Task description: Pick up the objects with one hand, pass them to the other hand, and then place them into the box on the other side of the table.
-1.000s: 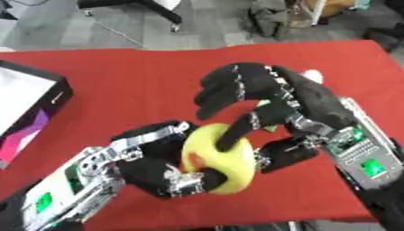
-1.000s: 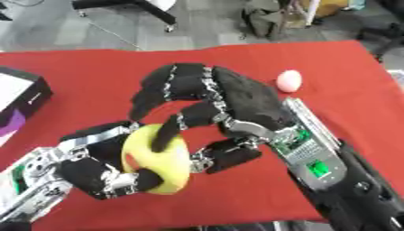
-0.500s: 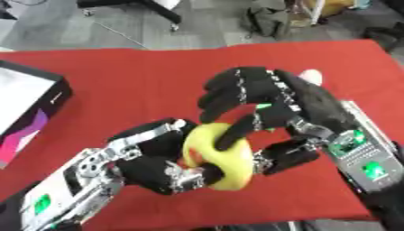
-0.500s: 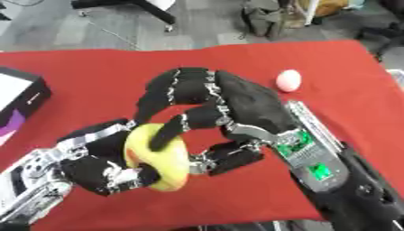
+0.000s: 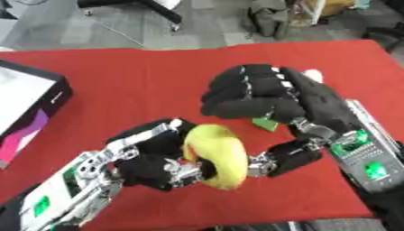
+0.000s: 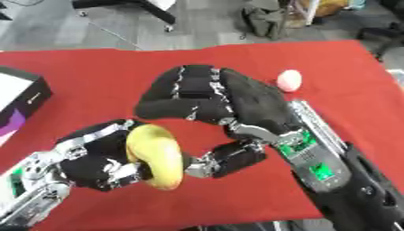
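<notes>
A yellow, rounded fruit-like object point(image 5: 214, 155) is held above the red table point(image 5: 142, 85), low in the middle of the view. My left hand point(image 5: 146, 158) comes in from the lower left, and its fingers are curled round the object's left side. My right hand point(image 5: 276, 94) hovers just above and to the right of it. Its fingers are held out nearly straight together clear of the object, and its thumb point(image 5: 284, 158) lies against the object's right side. The open box point(image 5: 31, 103), black-walled with a white inside, stands at the table's left edge.
A small pale pink ball point(image 6: 289, 80) lies on the cloth behind my right hand. A small green piece point(image 5: 266, 122) shows on the table under that hand. Beyond the table's far edge is grey floor with chairs and bags.
My right hand's fingers, which reached down across the yellow object, have lifted off it and straightened out. The left hand keeps hold of the object in about the same place.
</notes>
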